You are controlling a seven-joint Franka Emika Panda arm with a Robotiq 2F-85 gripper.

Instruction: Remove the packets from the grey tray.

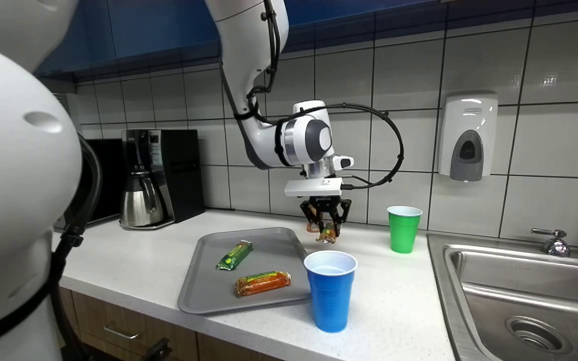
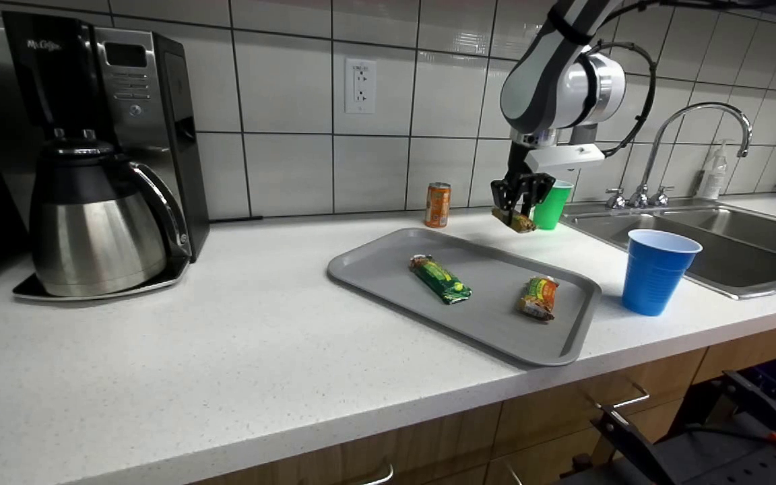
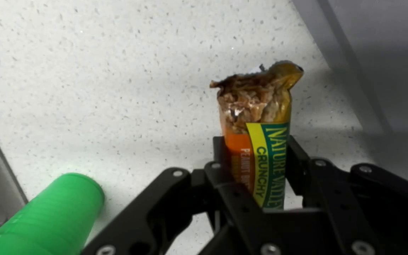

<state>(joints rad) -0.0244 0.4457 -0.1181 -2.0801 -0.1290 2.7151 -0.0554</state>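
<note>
A packet [image 3: 269, 141] with an orange, yellow and green label is pinched in my gripper [image 3: 255, 156], one finger against each long side. In both exterior views this gripper [image 1: 329, 230] is over the counter just off the tray's far edge, with the held packet [image 2: 521, 222] outside the rim. It is raised a little above the counter. On the grey tray [image 2: 374, 263] lie a green packet [image 2: 440, 279] and a longer orange packet [image 1: 263, 284], apart from each other. Part of the tray [image 1: 208, 296] is covered by the blue cup in an exterior view.
Near the held packet stand a green cup [image 1: 404, 230] and, by the wall, an orange can [image 2: 438, 205]. A blue cup [image 1: 331, 291] is at the tray's near corner. The steel sink [image 1: 437, 281] lies beyond the cups. A coffee maker [image 2: 102, 215] stands at the opposite end.
</note>
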